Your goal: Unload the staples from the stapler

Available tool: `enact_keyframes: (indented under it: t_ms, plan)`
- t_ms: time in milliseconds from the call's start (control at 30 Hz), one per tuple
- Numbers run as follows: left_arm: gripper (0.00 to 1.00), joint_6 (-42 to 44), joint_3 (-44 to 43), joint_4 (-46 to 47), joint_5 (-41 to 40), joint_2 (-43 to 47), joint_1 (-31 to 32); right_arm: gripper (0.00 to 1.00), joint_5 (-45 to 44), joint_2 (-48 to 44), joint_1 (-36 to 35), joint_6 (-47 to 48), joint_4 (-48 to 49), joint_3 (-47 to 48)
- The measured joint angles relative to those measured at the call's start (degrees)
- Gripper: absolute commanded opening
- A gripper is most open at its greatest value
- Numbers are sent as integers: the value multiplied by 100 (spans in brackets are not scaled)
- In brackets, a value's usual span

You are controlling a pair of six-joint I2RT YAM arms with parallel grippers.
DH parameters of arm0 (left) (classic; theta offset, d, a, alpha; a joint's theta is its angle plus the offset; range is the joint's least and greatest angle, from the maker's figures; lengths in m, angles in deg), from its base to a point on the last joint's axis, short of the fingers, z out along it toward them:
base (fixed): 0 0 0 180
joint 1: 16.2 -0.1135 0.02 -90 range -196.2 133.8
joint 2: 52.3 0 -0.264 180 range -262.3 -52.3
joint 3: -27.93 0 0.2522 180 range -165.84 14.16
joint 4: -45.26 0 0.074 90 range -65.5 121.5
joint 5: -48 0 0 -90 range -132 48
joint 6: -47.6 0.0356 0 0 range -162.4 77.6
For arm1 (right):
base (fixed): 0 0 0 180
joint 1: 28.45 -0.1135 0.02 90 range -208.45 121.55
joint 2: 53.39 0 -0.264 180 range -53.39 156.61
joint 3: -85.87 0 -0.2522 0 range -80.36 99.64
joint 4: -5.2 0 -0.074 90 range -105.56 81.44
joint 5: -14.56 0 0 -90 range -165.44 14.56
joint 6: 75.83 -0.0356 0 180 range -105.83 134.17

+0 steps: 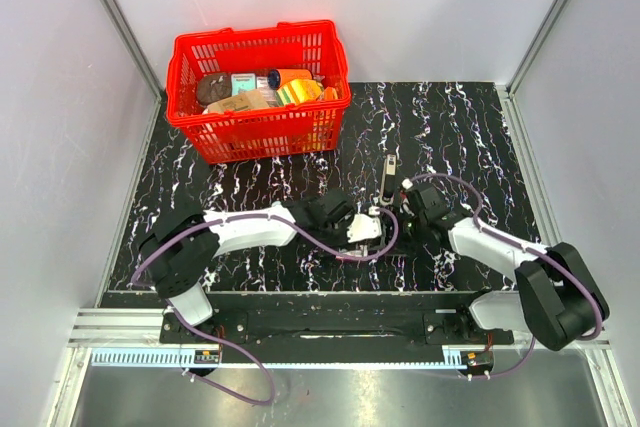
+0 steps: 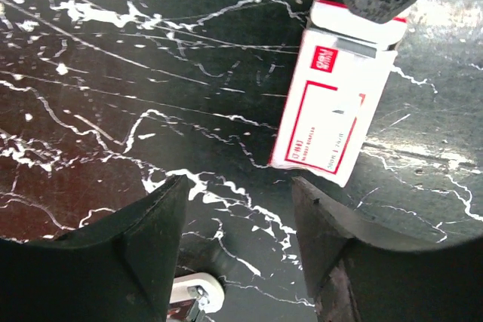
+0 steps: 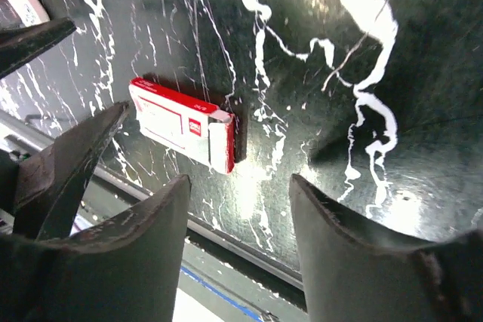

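Currently both arms meet mid-table, I read left gripper (image 2: pixel 240 186) jaws spread over bare top, right gripper (image 3: pixel 240 182) jaws spread too, red-and-white box (image 2: pixel 332 115) flat between them, stapler (image 1: pixel 388 179) just beyond toward far edge, red basket (image 1: pixel 255 39) near far-left corner.

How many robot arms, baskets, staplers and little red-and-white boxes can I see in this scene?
Robot arms: 2, the left arm and the right arm
Red basket: 1
White stapler: 1
Red-and-white box: 1
Total: 5
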Motion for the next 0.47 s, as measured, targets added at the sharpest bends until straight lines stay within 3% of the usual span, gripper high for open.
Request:
enact_keyframes:
  t_ms: [33,67,100,167,200,467]
  plan:
    - [77,-24,-92,-114,4,7,-22,81,-120,-9,-7,127,-262,184]
    - [79,-48,-177,-203,4,26,-44,96,-225,-35,-9,195,-431,317]
    - [81,-74,-273,-315,9,63,-74,99,-339,-83,-9,278,-605,481]
    - [85,-138,-503,-603,31,216,-162,100,-579,-229,-13,481,-949,850]
    - [99,-157,-610,-728,50,310,-210,99,-691,-306,-15,581,-1099,1056]
    - [99,-356,-1394,-1379,289,1296,-789,99,-1287,-452,-15,1093,-1779,2275]
